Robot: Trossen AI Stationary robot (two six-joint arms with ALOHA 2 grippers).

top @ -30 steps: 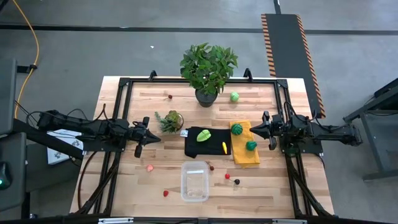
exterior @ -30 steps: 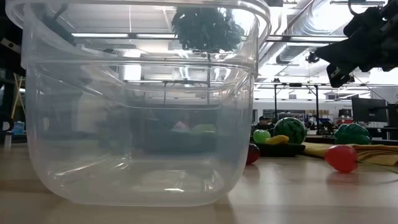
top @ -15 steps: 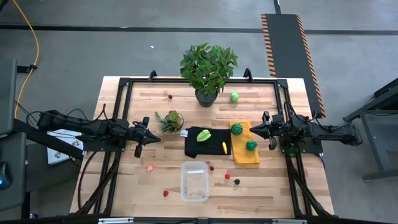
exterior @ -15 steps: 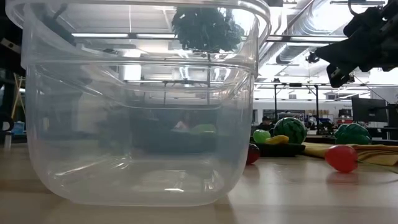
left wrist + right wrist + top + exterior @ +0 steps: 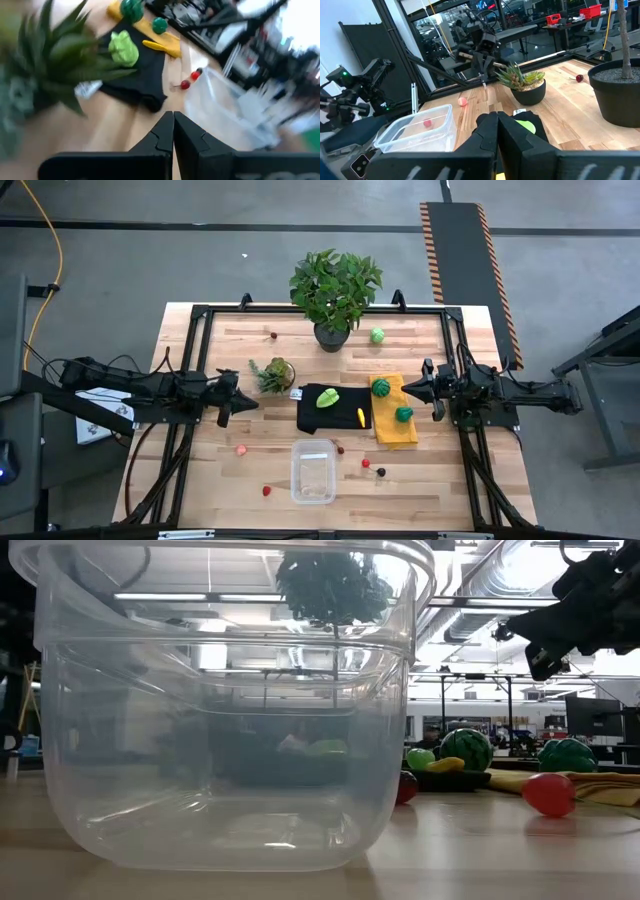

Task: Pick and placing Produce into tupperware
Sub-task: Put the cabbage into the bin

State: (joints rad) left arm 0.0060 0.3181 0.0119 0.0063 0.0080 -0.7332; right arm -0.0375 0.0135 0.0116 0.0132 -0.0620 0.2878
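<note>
The clear tupperware (image 5: 312, 471) stands near the table's front edge with nothing inside; it fills the low view (image 5: 225, 710). Produce lies scattered. A lime-green piece (image 5: 327, 397) and a yellow one (image 5: 360, 417) rest on a black cloth. A green watermelon and a green bell pepper sit on the yellow cloth. Small red, pink and dark pieces (image 5: 366, 463) lie on the wood around the container. My left gripper (image 5: 243, 401) hovers shut at the table's left side beside the small succulent. My right gripper (image 5: 405, 386) hovers shut at the right, over the yellow cloth's edge.
A large leafy potted plant (image 5: 334, 290) stands at the far middle, and a small succulent (image 5: 273, 373) just right of my left gripper. Another green piece (image 5: 377, 335) and a red one (image 5: 273, 335) lie near the far edge. Bare wood lies left and right of the tupperware.
My left gripper has rolled about its own pointing line while staying in place, still shut. Nothing on the table has moved.
</note>
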